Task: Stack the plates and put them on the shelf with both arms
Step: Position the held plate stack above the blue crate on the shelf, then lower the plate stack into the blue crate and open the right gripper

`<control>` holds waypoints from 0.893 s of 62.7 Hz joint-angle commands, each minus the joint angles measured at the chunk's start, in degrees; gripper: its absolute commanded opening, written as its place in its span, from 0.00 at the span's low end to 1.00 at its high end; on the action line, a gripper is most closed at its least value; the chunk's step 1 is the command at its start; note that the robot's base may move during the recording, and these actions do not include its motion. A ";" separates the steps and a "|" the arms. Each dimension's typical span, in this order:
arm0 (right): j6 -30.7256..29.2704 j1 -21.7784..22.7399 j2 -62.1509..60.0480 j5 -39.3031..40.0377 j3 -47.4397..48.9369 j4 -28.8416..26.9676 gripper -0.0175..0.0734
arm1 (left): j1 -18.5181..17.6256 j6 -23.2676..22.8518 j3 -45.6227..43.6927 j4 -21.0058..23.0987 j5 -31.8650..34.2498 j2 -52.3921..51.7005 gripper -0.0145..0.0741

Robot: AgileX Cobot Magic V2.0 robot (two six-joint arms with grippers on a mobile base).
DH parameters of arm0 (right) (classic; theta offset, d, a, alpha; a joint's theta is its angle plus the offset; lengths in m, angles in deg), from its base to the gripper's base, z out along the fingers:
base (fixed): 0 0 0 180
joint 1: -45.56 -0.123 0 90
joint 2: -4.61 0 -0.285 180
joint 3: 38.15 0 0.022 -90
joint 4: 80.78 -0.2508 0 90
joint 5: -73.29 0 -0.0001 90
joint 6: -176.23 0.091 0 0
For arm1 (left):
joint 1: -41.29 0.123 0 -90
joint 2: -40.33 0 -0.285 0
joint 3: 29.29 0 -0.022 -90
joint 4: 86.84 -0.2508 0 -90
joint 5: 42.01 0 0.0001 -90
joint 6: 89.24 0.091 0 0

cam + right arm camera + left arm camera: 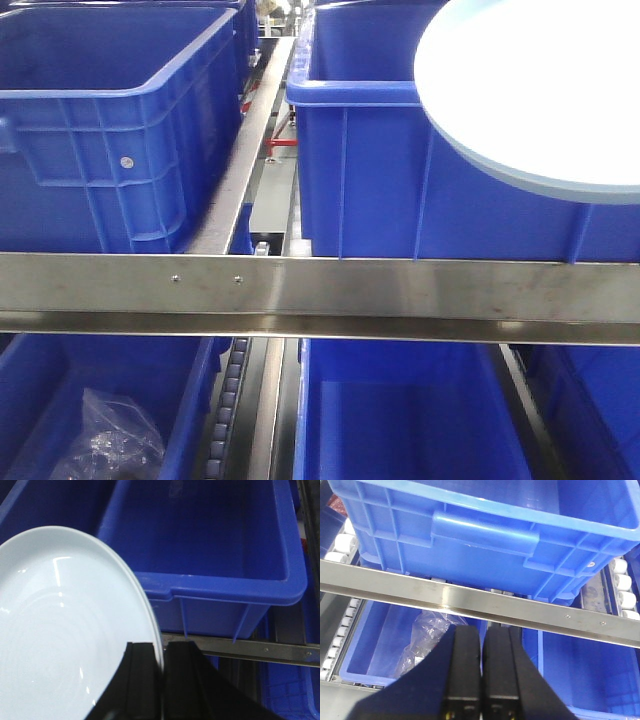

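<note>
A large pale bluish-white plate (540, 90) hangs at the upper right of the front view, over the right upper blue bin. In the right wrist view the same plate (60, 625) fills the left side. My right gripper (162, 652) is shut on its rim, one finger on each face. I cannot tell whether this is one plate or two stacked. My left gripper (481, 635) is shut and empty, held in front of the steel shelf rail (470, 602). Neither gripper shows in the front view.
Blue plastic bins stand on the roller shelf: upper left (110, 120), upper right (400, 170), and lower ones (410, 420). A steel crossbar (320, 290) spans the front. A clear plastic bag (110, 440) lies in the lower left bin.
</note>
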 commanded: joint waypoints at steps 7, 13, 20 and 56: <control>-0.22 0.39 -0.28 5.64 1.62 -0.33 0.25 | -0.29 -0.30 -1.68 0.31 4.39 -0.08 0.27; -0.22 0.39 -0.28 5.91 1.62 -0.33 0.25 | -0.29 -0.30 -1.68 0.31 4.39 -0.08 0.27; -0.22 0.39 -0.28 6.08 1.62 -0.33 0.25 | -0.29 -0.30 -1.68 0.31 4.39 -0.08 0.27; -0.22 0.39 14.04 12.73 15.24 -0.40 0.25 | -0.29 -0.30 -1.68 0.31 4.39 -0.08 0.27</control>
